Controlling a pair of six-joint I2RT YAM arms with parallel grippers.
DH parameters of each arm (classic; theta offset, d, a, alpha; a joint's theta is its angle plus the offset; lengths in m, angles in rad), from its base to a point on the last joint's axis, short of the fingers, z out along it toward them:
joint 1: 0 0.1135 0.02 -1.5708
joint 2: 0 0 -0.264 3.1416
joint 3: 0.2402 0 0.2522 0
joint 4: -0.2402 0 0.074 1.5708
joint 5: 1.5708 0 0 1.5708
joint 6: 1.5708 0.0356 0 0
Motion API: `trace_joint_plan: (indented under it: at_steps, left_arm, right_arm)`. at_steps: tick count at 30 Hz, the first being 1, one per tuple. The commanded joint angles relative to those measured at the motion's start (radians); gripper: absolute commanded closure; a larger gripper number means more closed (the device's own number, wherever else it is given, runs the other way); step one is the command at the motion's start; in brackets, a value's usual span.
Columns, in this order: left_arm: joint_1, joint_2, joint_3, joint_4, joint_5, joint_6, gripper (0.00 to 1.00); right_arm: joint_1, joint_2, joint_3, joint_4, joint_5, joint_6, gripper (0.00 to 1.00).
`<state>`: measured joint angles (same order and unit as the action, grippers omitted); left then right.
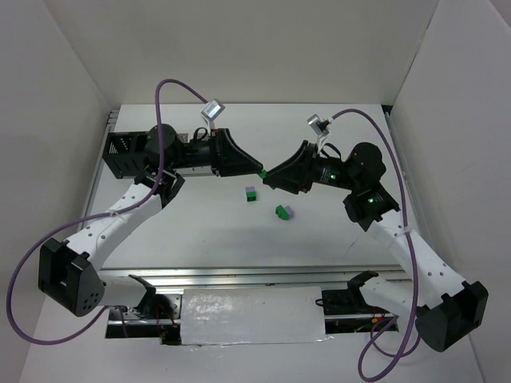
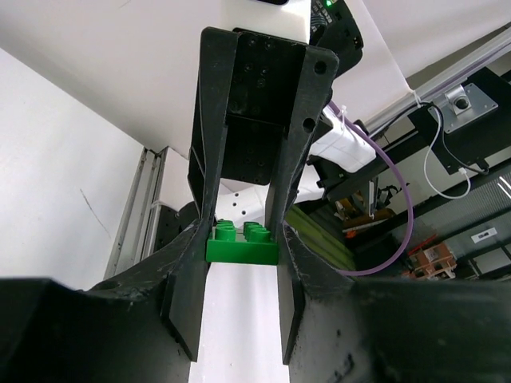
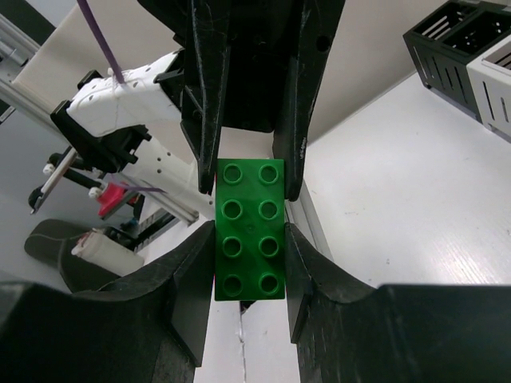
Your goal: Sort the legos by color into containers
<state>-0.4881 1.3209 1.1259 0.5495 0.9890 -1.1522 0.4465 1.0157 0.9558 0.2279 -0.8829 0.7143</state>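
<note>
A green lego brick hangs above the table between my two grippers, which meet tip to tip. My left gripper is shut on one end of it; in the left wrist view its fingertips pinch the brick. My right gripper is shut on the other end; in the right wrist view the brick sits studs up between its fingers. A lavender-and-green pair and a green brick beside a lavender one lie on the table. The black container stands at the back left.
In the right wrist view the black container stands next to a white container. In the top view the left arm hides the white containers. White walls enclose the table on the left, the back and the right.
</note>
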Motion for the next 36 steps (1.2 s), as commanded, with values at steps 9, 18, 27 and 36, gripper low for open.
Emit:
trace_joint_plan:
  at_steps: [9, 18, 27, 36]
  left_arm:
    - [0.000, 0.001, 0.089, -0.122, -0.025, 0.127, 1.00]
    - [0.354, 0.040, 0.317, -0.934, -0.530, 0.491, 1.00]
    - [0.470, 0.211, 0.480, -1.108, -1.335, 0.574, 1.00]
    - [0.512, 0.386, 0.621, -1.093, -1.445, 0.646, 1.00]
  right_arm:
    - [0.003, -0.006, -0.012, 0.033, 0.059, -0.004, 0.01]
    - [-0.034, -0.046, -0.002, -0.287, 0.283, -0.164, 0.01]
    - [-0.037, -0.068, 0.014, -0.427, 0.355, -0.180, 0.00]
    - [-0.037, -0.077, 0.006, -0.487, 0.338, -0.225, 0.00]
